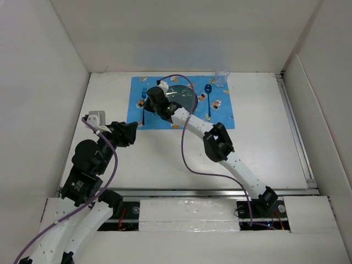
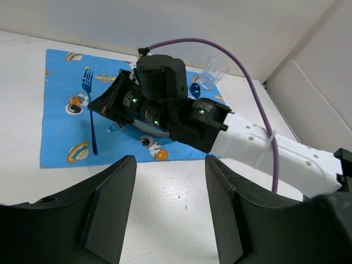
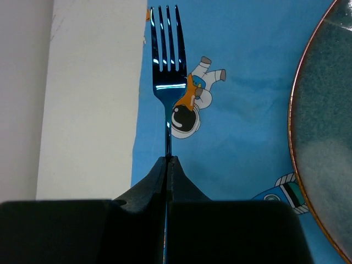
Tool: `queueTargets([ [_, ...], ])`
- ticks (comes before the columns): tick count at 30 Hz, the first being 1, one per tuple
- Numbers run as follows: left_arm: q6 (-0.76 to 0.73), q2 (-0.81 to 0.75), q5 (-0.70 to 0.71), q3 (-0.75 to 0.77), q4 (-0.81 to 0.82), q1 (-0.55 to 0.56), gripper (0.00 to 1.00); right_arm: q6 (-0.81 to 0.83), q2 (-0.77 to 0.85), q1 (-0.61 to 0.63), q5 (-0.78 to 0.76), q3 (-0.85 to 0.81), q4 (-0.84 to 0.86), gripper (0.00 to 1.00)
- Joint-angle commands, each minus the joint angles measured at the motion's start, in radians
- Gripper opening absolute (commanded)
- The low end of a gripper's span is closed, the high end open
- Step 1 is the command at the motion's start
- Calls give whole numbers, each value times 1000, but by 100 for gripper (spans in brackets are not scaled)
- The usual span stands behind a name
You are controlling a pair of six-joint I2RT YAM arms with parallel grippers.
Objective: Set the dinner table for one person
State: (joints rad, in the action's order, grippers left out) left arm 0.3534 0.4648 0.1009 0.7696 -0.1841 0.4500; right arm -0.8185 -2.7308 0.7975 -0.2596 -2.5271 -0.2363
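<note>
Where the white surface [image 1: 264, 143] fills the space under both arms, a blue mat [image 1: 225, 113] lies at its far side. The right pincer [image 3: 168, 165] is squeezed tight on the blue fork [image 3: 166, 82], left of the plate [image 3: 324, 137]. The left pincer [image 2: 170, 165] hangs nearer, half open.

Glossy blue metal fork [image 3: 166, 82]; printed cloth placemat [image 3: 247, 110]; matte white dinner table [image 1: 275, 143].

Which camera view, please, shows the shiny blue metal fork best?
The right wrist view: the shiny blue metal fork is close up, tines sharp, handle pinched in the right gripper. The left wrist view shows most of its length, small; the top view only a thin line.
</note>
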Motion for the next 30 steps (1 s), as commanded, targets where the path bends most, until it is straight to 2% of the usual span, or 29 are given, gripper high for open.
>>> queueTargets([
  [1, -1, 11, -27, 7, 44, -4, 50, -61, -12, -30, 8, -91, 46, 0],
  [15, -5, 1, -27, 7, 54, -4, 50, -107, -112, -72, 137, -102, 80, 0],
  [21, -8, -3, -30, 8, 51, -4, 50, -97, -115, -72, 140, -110, 89, 0],
  [25, -8, -3, -43, 8, 51, -4, 50, -102, -124, -72, 174, -108, 86, 9],
  [26, -8, -2, -38, 10, 52, -4, 49, -100, -121, -72, 171, -104, 91, 16],
  [30, -8, 2, -44, 7, 48, -4, 50, -41, -78, -72, 163, -87, 84, 29],
])
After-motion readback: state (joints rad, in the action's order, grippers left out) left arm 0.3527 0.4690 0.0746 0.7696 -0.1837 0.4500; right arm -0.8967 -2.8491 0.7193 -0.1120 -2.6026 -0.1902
